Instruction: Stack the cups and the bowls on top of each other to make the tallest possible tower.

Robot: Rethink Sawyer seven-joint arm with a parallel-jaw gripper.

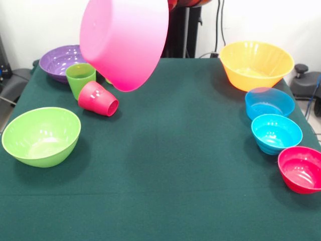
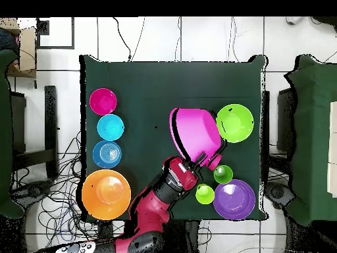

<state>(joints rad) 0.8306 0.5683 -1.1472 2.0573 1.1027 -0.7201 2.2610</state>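
Note:
My gripper [image 2: 193, 165] is shut on the rim of the large pink bowl [image 1: 124, 40] and holds it tilted high above the table; the bowl hides the gripper in the front view. Below it the red cup [image 1: 99, 99] lies on its side next to the upright green cup [image 1: 80, 78]. The lighter lime-green cup [image 1: 108, 81] is mostly hidden behind the pink bowl and shows better from overhead [image 2: 205, 194]. The purple bowl [image 1: 57, 60] and the lime-green bowl [image 1: 41, 135] stand on that same side.
Along the opposite side stand the orange bowl [image 1: 256, 64], the translucent blue bowl [image 1: 269, 103], the turquoise bowl [image 1: 276, 133] and the small red bowl [image 1: 302, 169] in a row. The dark green tablecloth [image 1: 175, 165] covers the table.

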